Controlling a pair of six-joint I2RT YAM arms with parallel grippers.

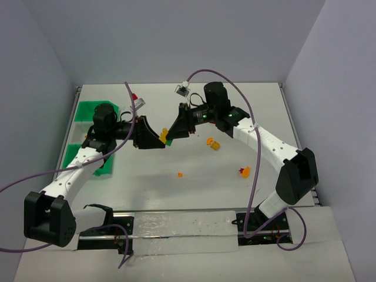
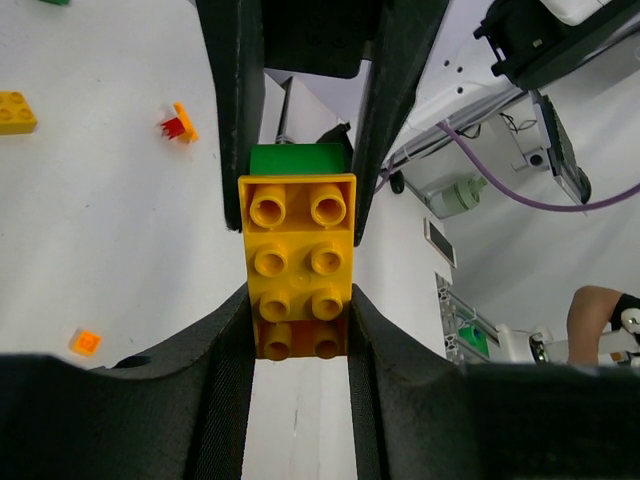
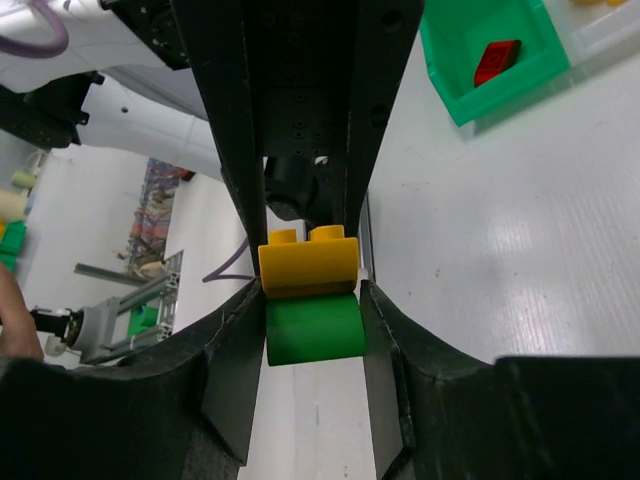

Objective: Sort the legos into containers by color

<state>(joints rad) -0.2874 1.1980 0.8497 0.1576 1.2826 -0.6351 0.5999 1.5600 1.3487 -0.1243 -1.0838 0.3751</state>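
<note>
A yellow brick (image 2: 300, 265) and a green brick (image 3: 314, 330) are joined into one piece (image 1: 165, 137), held in the air between both grippers over the middle of the table. My left gripper (image 2: 300, 320) is shut on the yellow brick. My right gripper (image 3: 312, 320) is shut on the green brick, facing the left gripper tip to tip. The containers stand at the table's left edge: one green bin (image 1: 91, 110) at the back and one green bin (image 1: 79, 155) nearer, partly hidden by the left arm. A green bin (image 3: 470, 75) holds a red brick (image 3: 497, 62).
Loose bricks lie on the table: a yellow one (image 1: 213, 143), a small orange one (image 1: 180, 174), a red-and-orange pair (image 1: 245, 171) and a red one (image 1: 136, 95) at the back. A whitish bin (image 3: 610, 30) adjoins the green bin. Purple cables arch over both arms.
</note>
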